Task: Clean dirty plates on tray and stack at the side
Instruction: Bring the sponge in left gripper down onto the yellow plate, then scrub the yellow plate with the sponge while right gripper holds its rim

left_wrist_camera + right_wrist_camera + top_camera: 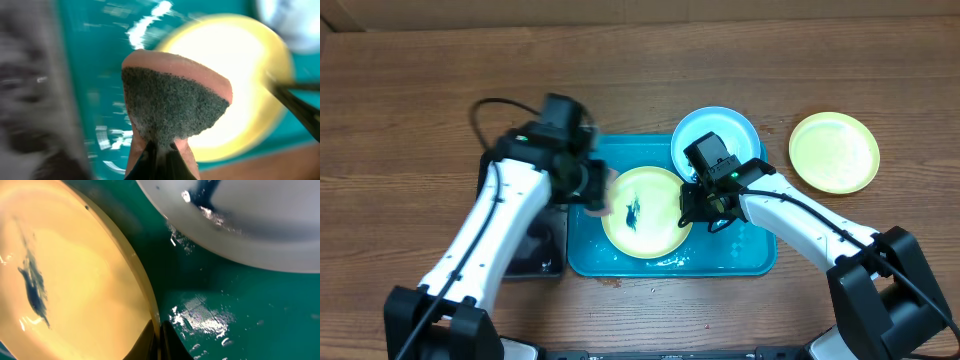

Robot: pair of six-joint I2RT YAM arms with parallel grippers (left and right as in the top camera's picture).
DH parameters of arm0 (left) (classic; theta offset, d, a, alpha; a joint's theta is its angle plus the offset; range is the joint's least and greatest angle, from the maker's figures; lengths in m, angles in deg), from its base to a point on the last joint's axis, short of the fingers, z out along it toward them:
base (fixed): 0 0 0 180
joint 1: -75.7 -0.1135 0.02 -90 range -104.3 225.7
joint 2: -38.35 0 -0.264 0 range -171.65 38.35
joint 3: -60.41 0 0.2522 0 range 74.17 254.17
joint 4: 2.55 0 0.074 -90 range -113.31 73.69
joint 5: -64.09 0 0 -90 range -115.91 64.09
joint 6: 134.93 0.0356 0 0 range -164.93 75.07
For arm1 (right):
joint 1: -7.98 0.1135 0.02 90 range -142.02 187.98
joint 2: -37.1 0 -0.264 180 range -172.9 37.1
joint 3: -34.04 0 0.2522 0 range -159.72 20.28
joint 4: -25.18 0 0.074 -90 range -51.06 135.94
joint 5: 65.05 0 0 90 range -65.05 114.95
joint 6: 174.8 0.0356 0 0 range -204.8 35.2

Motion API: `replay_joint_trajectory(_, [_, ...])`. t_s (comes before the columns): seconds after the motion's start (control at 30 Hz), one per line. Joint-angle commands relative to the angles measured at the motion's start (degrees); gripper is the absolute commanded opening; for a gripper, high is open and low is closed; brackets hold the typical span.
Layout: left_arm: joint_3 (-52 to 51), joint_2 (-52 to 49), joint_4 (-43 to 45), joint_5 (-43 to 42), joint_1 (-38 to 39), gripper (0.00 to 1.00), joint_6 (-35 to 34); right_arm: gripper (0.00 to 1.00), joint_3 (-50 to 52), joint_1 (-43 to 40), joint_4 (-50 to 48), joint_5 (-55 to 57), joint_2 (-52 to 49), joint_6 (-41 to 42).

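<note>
Plate (pixel 645 212), smear (pixel 633 210) near its middle, lies on the tray (pixel 585 255) between the arms. Left fingers (pixel 175 167) clamp a sponge (pixel 175 100) just left of the plate, nearer the smear. Right fingers (pixel 172 345), narrow, seem to pinch its right rim.

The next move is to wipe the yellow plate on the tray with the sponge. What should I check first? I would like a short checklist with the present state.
1. Sponge gripped in the left end effector: ok.
2. Sponge touching the yellow plate: not yet.
3. Right end effector at the plate's rim: ok; firm grip: cannot tell.
4. Yellow plate lies inside the tray: ok.
5. Yellow plate clean: not ok, dark smear on it.
6. Blue plate clean: not ok, dark mark on it.
</note>
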Motion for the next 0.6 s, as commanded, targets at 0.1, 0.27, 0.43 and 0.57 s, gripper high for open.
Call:
replay_joint_trajectory(0.1, [0.8,-5.3,0.3,-3.5,4.3,0.04,0.4,0.04,-1.0,-0.1,-1.6,-1.8,-0.8,0.9])
replay_joint_trajectory(0.27, [0.8,-10.5,2.4,2.7,4.3,0.04,-2.8,0.04,-1.0,-0.1,-1.8,-4.2,-2.5,0.8])
replay_joint_trajectory(0.43, [0.8,-13.2,4.4,7.7,4.3,0.04,-3.9,0.04,-1.0,-0.1,-1.8,-5.2,-3.9,0.9])
replay_joint_trajectory(0.57, [0.8,-13.5,4.7,8.7,4.3,0.04,-4.6,0.04,-0.9,0.2,-1.4,-5.4,-4.3,0.9])
